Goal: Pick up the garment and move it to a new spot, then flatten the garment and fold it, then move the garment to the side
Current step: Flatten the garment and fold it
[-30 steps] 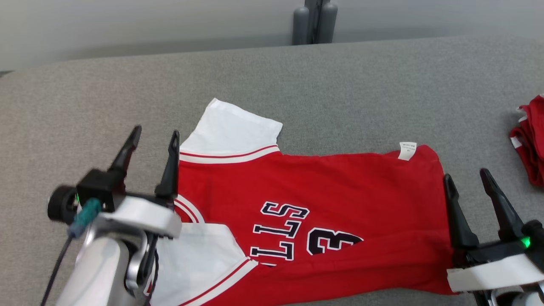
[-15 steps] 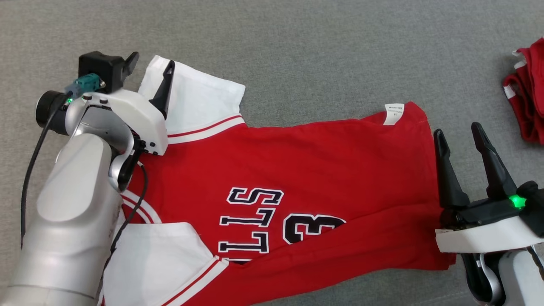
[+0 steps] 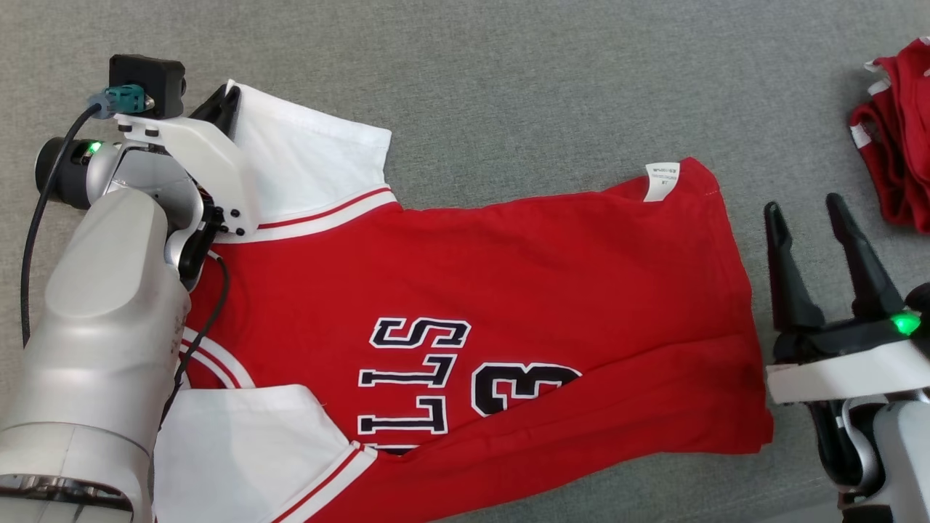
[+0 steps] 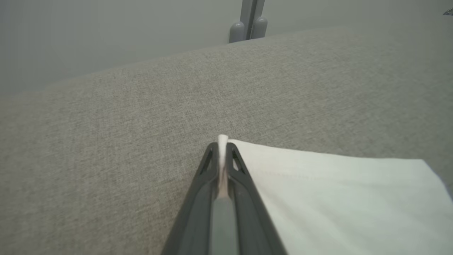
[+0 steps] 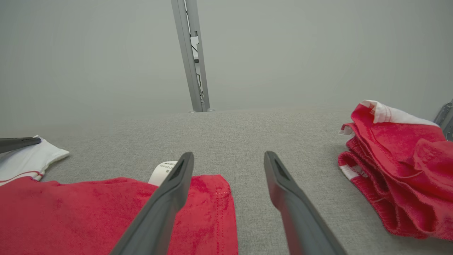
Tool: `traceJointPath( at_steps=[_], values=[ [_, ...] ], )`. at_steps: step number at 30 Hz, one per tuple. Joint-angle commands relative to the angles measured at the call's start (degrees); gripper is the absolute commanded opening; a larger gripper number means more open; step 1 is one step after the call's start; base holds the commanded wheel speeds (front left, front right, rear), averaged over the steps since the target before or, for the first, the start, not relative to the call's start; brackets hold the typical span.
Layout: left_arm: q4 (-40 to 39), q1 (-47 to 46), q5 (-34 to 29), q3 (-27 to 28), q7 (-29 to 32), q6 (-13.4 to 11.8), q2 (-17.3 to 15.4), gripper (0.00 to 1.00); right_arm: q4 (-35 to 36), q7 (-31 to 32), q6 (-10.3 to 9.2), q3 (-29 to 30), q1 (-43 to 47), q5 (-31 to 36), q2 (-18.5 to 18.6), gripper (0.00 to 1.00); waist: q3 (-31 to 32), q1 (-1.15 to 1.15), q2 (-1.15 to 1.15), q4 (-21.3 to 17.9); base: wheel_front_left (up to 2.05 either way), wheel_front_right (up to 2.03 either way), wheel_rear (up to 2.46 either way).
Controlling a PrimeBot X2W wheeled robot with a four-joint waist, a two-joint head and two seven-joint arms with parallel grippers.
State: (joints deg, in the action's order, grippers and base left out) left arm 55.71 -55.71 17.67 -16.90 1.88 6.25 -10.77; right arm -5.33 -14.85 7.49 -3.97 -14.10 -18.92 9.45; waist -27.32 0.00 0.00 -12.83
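Left wrist view: left hand (image 4: 222,144) pinched shut on the white sleeve (image 4: 336,198) corner. That jersey (image 3: 523,269) looks light and limp, bound to sag; right hand (image 3: 803,202) open by the hem (image 3: 741,290).

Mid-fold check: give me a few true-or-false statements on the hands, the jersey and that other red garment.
The left hand is shut on the white sleeve at its edge. True.
The right hand grips the jersey by its hem. False: it is open beside the hem, holding nothing.
A white label sticks out at the jersey's hem. True.
The second red garment lies at the robot's left. False: it is bunched at the right.
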Motion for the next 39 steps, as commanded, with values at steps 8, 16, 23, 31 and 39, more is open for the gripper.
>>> traceJointPath(
  at_steps=[8,16,23,31,39],
  values=[
    [2.3,-4.2,-0.6,-1.7,-6.0,0.5,1.5,0.0,-10.5,1.0,0.0,-3.2,-6.8,-4.0,5.9,1.0,-0.4,0.0,0.0,3.4,0.0,0.0,0.0],
    [3.9,-5.8,0.2,-3.0,-8.8,0.8,2.6,0.0,-20.2,6.7,0.0,-11.2,-13.1,-9.3,9.9,1.0,-0.8,0.0,0.0,5.6,0.0,0.0,0.0],
    [3.7,-6.0,1.6,-3.6,-11.9,1.2,2.7,0.0,-21.4,7.4,0.0,-15.8,-16.9,-15.2,13.3,0.0,-0.2,0.0,0.0,6.8,0.0,0.0,0.0],
    [-1.9,-3.7,2.6,-3.7,-14.9,1.1,1.6,0.0,-16.6,5.9,0.0,-15.4,-17.0,-19.9,16.8,0.0,2.4,0.0,0.0,7.9,0.0,0.0,0.0],
    [-11.6,3.4,5.6,-2.0,-15.3,0.8,0.9,0.0,-13.1,7.6,0.0,-13.9,-13.5,-26.4,17.5,0.0,4.1,0.0,0.0,8.9,0.0,0.0,0.0]
  ],
)
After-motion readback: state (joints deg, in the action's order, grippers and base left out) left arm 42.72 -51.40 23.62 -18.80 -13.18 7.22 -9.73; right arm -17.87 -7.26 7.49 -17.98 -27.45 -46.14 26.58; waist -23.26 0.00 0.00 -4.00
